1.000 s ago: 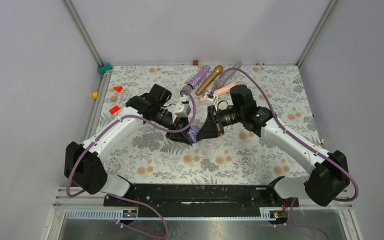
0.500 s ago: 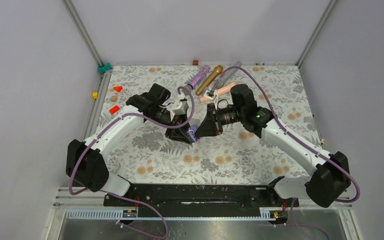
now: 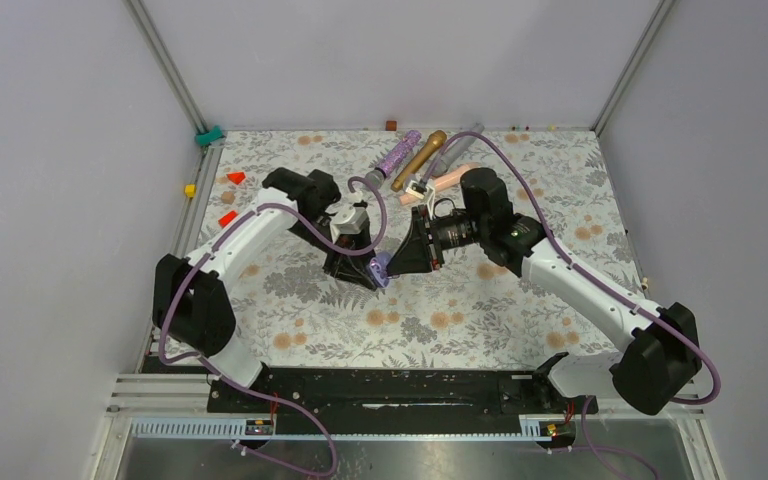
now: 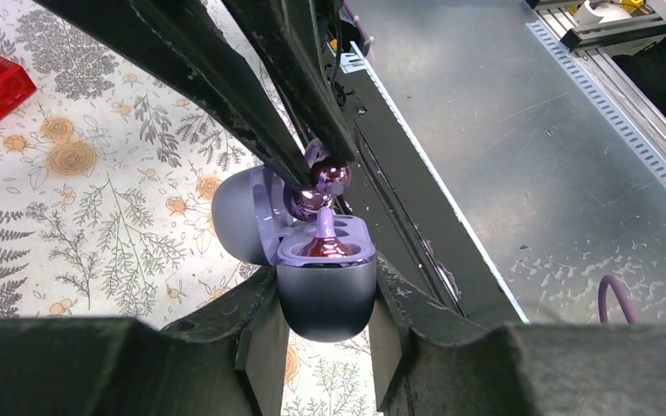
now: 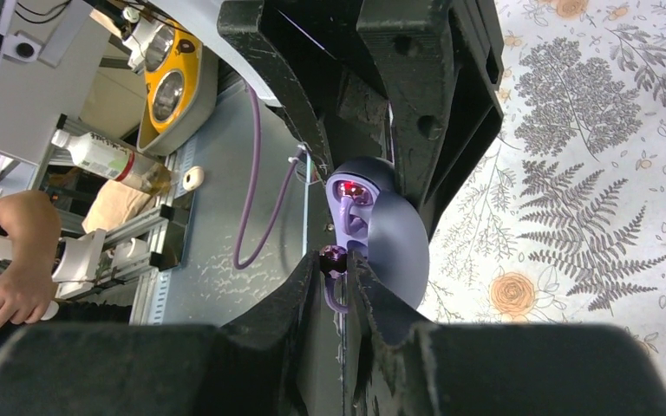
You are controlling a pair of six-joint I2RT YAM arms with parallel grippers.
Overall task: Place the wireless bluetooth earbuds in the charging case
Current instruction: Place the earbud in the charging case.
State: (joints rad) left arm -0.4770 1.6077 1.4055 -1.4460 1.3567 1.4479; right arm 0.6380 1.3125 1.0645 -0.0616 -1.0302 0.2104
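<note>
two arms [image 3: 260, 222] bent inward, holding charging case [image 4: 325, 290] and earbud [image 5: 333, 255]

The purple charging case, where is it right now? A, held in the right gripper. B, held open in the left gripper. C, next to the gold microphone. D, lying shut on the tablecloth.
B: the left gripper clamps the charging case, lid open, while the right gripper pinches a purple earbud just above it.
</note>
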